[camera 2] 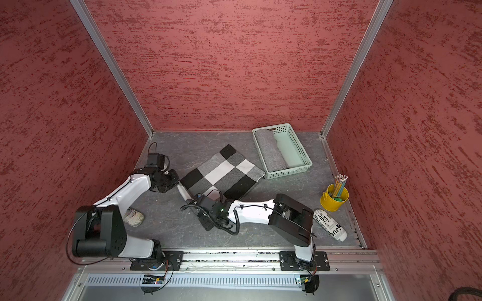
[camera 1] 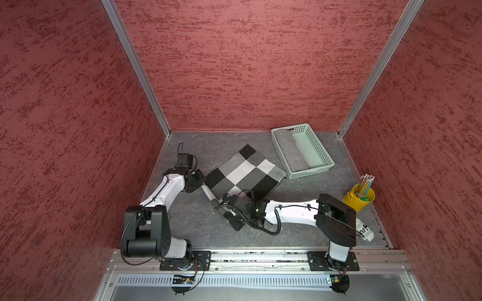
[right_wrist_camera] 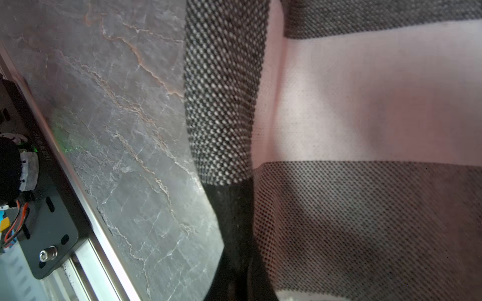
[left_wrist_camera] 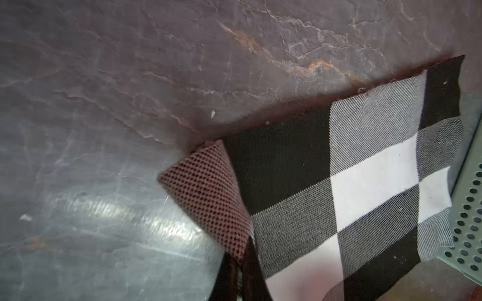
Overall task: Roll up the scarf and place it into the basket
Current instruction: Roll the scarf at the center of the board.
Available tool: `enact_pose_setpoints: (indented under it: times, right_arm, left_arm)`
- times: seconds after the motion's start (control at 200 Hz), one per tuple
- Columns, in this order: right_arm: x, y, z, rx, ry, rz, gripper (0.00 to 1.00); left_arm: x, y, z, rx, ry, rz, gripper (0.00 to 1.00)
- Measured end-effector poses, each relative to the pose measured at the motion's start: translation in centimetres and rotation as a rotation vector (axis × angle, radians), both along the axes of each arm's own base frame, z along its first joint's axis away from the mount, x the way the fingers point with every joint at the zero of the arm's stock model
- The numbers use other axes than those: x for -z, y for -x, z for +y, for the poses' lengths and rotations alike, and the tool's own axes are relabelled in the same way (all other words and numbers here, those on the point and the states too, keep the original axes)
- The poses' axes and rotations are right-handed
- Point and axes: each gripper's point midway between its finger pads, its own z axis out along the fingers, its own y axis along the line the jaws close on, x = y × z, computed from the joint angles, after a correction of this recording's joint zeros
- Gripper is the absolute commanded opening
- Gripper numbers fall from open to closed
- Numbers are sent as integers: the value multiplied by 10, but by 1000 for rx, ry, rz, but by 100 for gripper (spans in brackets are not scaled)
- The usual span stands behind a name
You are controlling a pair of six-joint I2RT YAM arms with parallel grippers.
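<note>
The black, white and grey checked scarf lies folded flat mid-table, one corner touching the mint-green basket. My left gripper is at the scarf's near-left corner. In the left wrist view that gripper is shut on the turned-up corner of the scarf. My right gripper is further along the same near edge. In the right wrist view it is shut on the lifted hem of the scarf. The edge between the two grippers is raised off the table.
A rolled grey cloth fills the left half of the basket. A yellow pencil cup stands at the right wall, with a printed white bottle lying in front of it. A crumpled pale object lies beside the left arm.
</note>
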Motion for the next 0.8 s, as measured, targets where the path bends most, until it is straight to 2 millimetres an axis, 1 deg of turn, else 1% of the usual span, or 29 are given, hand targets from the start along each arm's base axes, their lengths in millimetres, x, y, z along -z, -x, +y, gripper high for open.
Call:
enact_pose_setpoints:
  times: [0.1, 0.185, 0.281, 0.316, 0.336, 0.401, 0.516, 0.611, 0.716, 0.797]
  right_arm:
    - [3, -10, -10, 33, -24, 60, 8]
    - [7, -17, -19, 63, -33, 99, 15]
    - [13, -26, -29, 98, -25, 123, 26]
    - [14, -27, -32, 108, -20, 129, 30]
    - [15, -28, -33, 114, -17, 132, 32]
    - [17, -28, -37, 118, -1, 133, 36]
    - [19, -31, -45, 142, 50, 111, 41]
    - [11, -40, -53, 174, 108, 45, 49]
    - [-12, -52, -60, 217, 157, -61, 54]
    - [-34, -59, -53, 232, 165, -155, 55]
  left_arm:
    - [10, -20, -12, 46, -16, 42, 0]
    - [19, -35, -24, 84, -20, 66, 0]
    - [32, -49, -31, 108, -15, 98, 16]
    - [38, -53, -33, 114, -10, 108, 23]
    - [42, -56, -33, 125, -12, 112, 26]
    - [51, -64, -38, 135, 5, 124, 29]
    - [47, -78, -46, 151, 35, 94, 29]
    - [47, -82, -51, 165, 58, 81, 31]
    - [46, -83, -55, 181, 78, 71, 45]
    - [40, -84, -58, 202, 89, 54, 56]
